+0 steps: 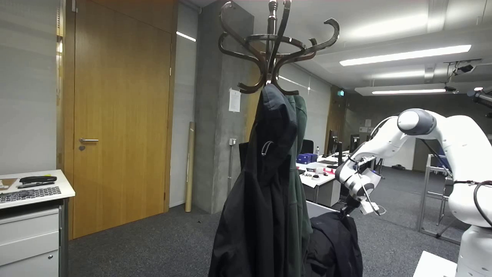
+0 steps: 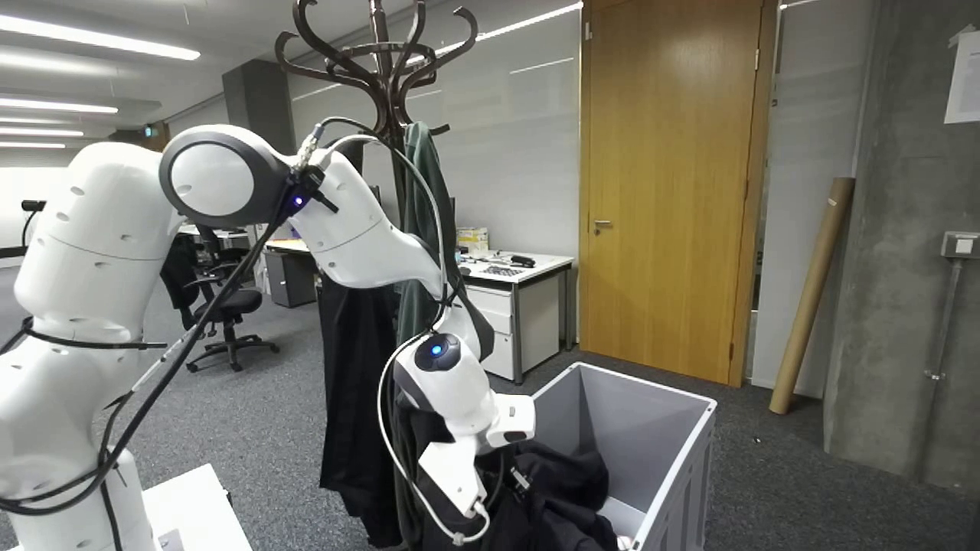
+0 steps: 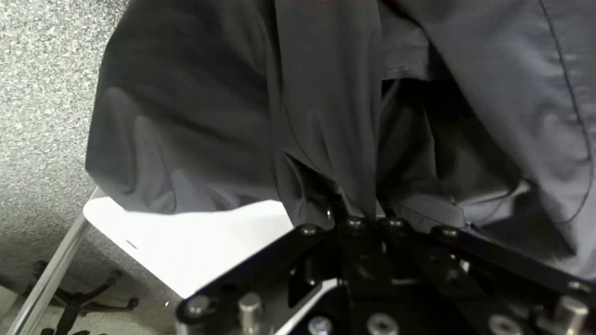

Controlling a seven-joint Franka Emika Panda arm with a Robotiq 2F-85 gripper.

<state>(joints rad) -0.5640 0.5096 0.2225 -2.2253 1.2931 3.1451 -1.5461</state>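
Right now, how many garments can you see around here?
3 at least: a black garment and a green garment hang on the coat rack, and a dark garment is gripped by the hand at the gray bin. Others may be hidden in the folds.

My remote arm (image 2: 360, 239): rounded white segments (image 2: 92, 252), grey joint rings (image 2: 266, 184), black cables (image 2: 207, 317), blue light (image 2: 436, 350), black screw-studded fingers (image 3: 347, 232)

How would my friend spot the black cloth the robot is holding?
Find the tall, dark coat stand, then the grey bin near it. Look for black cloth bunched at the bin. Unlike the clothes hanging from the stand, it is pinched in the end effector.
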